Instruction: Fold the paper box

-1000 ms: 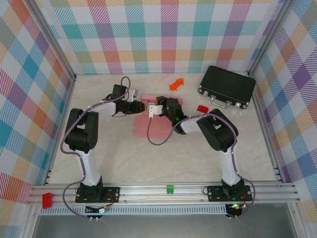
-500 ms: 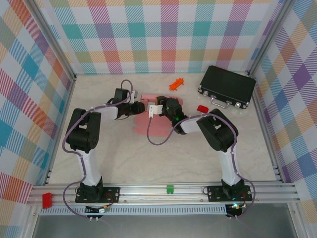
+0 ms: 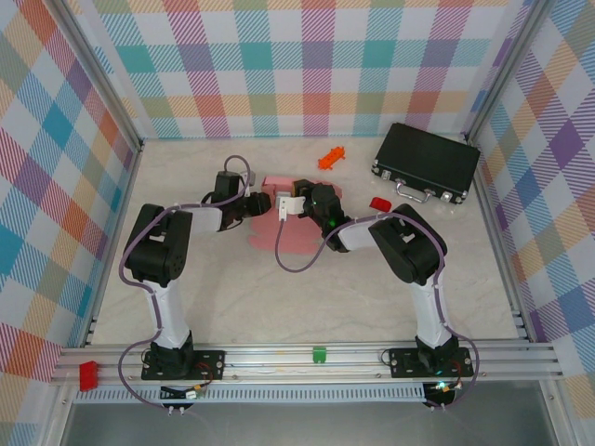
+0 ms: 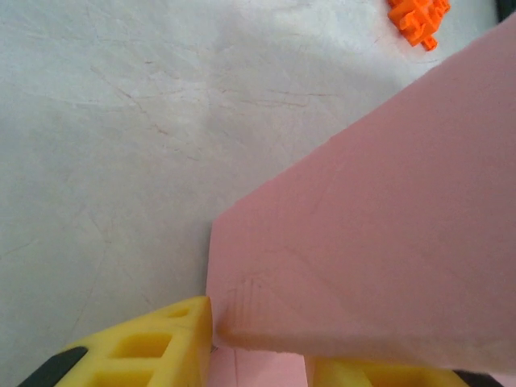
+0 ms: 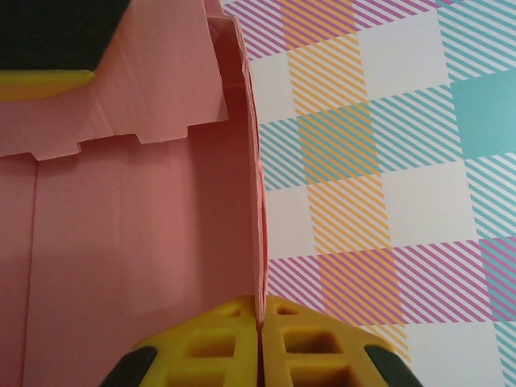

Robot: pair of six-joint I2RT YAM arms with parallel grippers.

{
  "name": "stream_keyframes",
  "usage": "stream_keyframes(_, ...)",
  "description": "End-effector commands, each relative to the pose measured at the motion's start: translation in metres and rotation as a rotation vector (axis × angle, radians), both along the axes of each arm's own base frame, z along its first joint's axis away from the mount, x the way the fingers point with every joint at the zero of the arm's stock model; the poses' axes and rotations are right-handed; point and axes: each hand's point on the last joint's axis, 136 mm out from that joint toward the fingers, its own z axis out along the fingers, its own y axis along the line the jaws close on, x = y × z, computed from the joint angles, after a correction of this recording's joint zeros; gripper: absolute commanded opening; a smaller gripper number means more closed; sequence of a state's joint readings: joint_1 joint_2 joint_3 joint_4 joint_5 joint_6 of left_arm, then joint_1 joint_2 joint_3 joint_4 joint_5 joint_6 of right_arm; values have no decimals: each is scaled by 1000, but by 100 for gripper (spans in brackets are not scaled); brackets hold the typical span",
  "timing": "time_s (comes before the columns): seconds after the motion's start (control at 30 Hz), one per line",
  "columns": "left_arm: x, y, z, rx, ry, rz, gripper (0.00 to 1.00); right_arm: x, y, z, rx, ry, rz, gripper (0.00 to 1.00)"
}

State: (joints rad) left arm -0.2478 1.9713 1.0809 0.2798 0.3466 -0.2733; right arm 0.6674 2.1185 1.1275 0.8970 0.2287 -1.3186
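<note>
You will find no legible text, label, brand, number or sign on any surface in these views.

I've got a black rectangular hard case with a carry handle lying flat at the far right of the pale marbled tabletop, close to the right wall. A small red object sits just in front of it. A small orange toothed plastic piece lies near the back wall, apart from the case on its left. Pastel checked wall panels ring the table. On the aluminium rail nearest me I see a red block at the left and a small green clip mid-rail
</note>
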Motion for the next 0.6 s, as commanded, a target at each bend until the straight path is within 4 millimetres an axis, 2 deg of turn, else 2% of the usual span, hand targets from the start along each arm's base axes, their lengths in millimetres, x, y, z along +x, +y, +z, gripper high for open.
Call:
stream_keyframes(0.0,9,-5,14,-17,-65,3,34,-7,8,-24,-31,49,27,9)
stream_keyframes(0.4,13,-10,7,4,-66,12,28,-6,9,-26,-32,53,28,9)
stream_keyframes(0.57,15,-9,8,15,-92,24,31,-6,10,-26,-31,54,27,9)
